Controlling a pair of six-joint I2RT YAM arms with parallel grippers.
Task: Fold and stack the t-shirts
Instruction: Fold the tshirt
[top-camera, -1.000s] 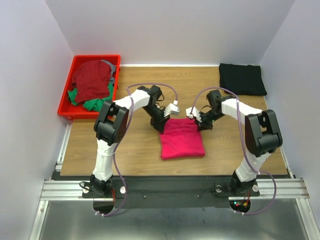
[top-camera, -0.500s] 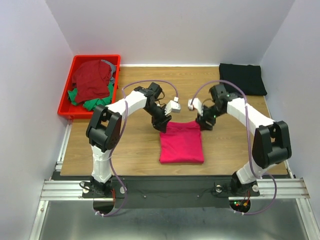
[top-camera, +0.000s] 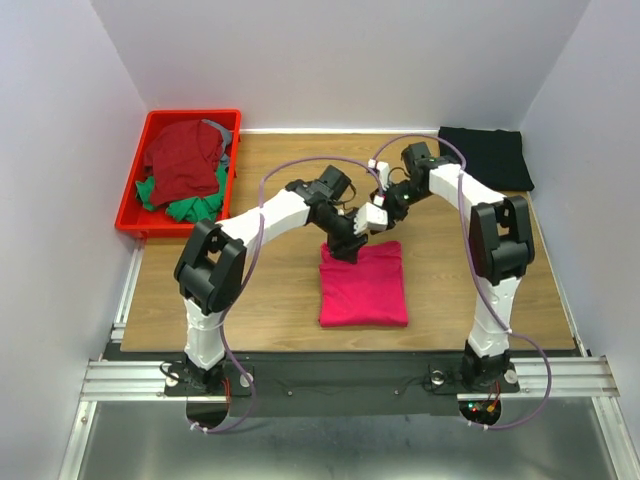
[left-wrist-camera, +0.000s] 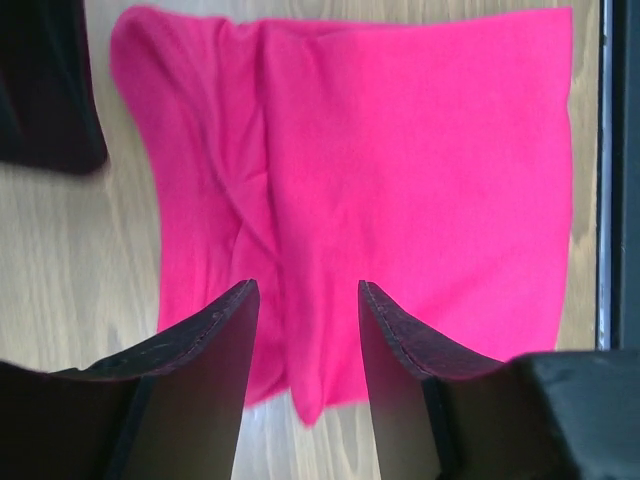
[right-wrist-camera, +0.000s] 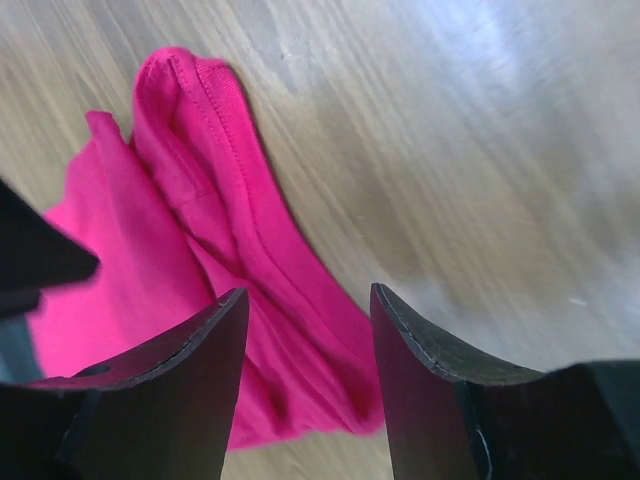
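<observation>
A bright pink-red t-shirt (top-camera: 363, 287) lies folded flat on the wooden table, in front of both arms. My left gripper (top-camera: 346, 247) hovers over its far edge, open, with only cloth showing below the gap (left-wrist-camera: 305, 290). My right gripper (top-camera: 393, 204) is raised just behind the shirt's far right corner, also open, and the pink t-shirt's rumpled corner (right-wrist-camera: 230, 270) lies beneath it. Neither holds anything. A black t-shirt (top-camera: 484, 158) lies folded at the back right. Dark red (top-camera: 186, 158) and green (top-camera: 192, 206) t-shirts are piled in the bin.
The red plastic bin (top-camera: 133, 200) stands at the table's back left corner. White walls close in the table on three sides. The table's front rail (left-wrist-camera: 620, 170) runs just past the pink shirt's near edge.
Both grippers were shut on the pink shirt's far edge and have opened and let go. Both arms lifted and swung toward the back middle; the shirt now lies flat.
</observation>
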